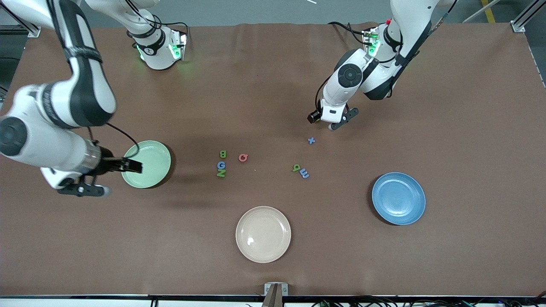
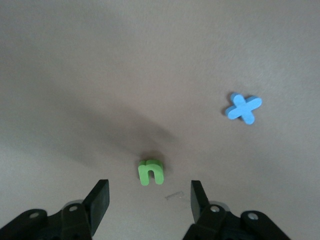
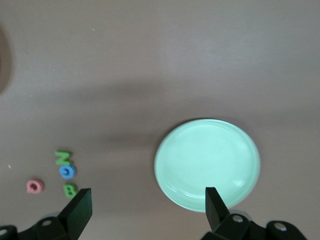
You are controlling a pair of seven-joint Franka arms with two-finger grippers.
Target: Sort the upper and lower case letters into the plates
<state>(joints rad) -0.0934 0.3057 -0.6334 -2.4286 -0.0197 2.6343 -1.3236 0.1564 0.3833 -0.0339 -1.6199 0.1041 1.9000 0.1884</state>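
Small foam letters lie mid-table. A green n [image 2: 150, 171] sits just ahead of my open left gripper [image 2: 149, 200], outside the fingertips, with a blue x [image 2: 243, 107] beside it. My left gripper [image 1: 330, 123] hangs low over the table, farther from the camera than the x [image 1: 311, 140]. My right gripper [image 1: 119, 178] is open and empty, over the edge of the pale green plate [image 1: 147, 164], which shows empty [image 3: 207, 165]. The blue plate [image 1: 398, 198] sits empty toward the left arm's end.
A green B [image 1: 222, 154], blue G [image 1: 221, 165] and green N [image 1: 221, 173] form a column beside a red letter [image 1: 243, 157]. A green letter [image 1: 296, 168] touches a blue m [image 1: 304, 173]. A cream plate [image 1: 263, 234] lies nearest the camera.
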